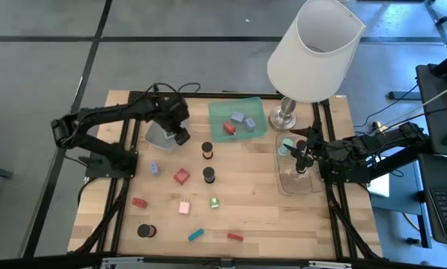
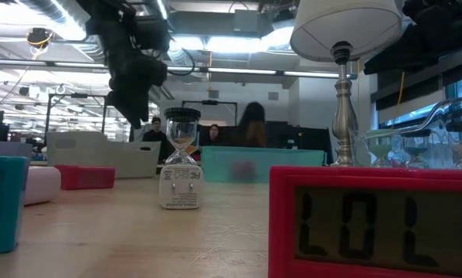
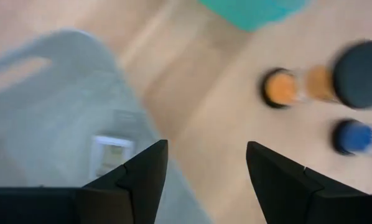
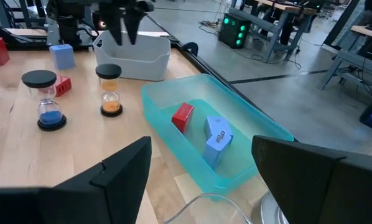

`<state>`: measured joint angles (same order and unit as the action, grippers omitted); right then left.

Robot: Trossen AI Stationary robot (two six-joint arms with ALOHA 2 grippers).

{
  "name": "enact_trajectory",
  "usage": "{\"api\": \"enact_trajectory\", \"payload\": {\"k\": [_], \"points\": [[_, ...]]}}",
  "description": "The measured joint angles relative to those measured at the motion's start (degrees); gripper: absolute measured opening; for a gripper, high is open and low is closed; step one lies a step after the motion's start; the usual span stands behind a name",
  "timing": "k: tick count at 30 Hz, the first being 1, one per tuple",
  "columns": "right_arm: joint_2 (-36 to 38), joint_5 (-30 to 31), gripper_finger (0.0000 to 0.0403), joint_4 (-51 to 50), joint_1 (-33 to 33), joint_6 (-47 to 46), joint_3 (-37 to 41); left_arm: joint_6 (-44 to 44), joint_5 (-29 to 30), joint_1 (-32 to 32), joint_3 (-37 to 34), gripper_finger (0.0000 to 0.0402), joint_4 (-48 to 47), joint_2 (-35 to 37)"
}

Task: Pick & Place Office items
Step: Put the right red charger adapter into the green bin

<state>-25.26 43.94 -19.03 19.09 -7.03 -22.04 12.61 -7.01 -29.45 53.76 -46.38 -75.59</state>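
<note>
Over the grey plastic tray at the back left of the wooden table hangs my left gripper, fingers spread wide and empty; through my left wrist camera I see a small white block lying in that tray just beyond my fingertips, so I judge it has been dropped there and I am free for another piece. What the next move turns on is where the loose items lie from this claw: the nearest are two small hourglasses with black caps, one with orange sand and one with blue sand, standing upright just toward the table's middle from me, with a red square block and a lavender block a little nearer the front edge. All of these sit on my left arm's side, so it is the closer one. Farther forward lie a teal bar and a red bar, both standing on their long edges with their long axes running roughly across the table, well apart from either claw. My right gripper waits over the clear tray beside the lamp's metal base, its fingers parted and holding nothing. Behind, the teal-green tray already holds a red block and two blue blocks.
</note>
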Motion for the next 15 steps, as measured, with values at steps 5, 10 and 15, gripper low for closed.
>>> {"api": "enact_trajectory", "payload": {"k": [5,10,15], "points": [[0.0,0.0,0.0283,0.0,0.0,0.0,0.0,3.7,-0.2,7.9,0.0,0.0219,-0.1,0.0],[0.0,0.0,0.0283,0.0,0.0,0.0,0.0,8.3,2.7,16.2,0.0,0.0217,0.0,0.0],[0.0,0.0,0.0283,0.0,0.0,0.0,0.0,13.5,8.8,23.8,0.0,0.0219,0.1,0.0]]}}
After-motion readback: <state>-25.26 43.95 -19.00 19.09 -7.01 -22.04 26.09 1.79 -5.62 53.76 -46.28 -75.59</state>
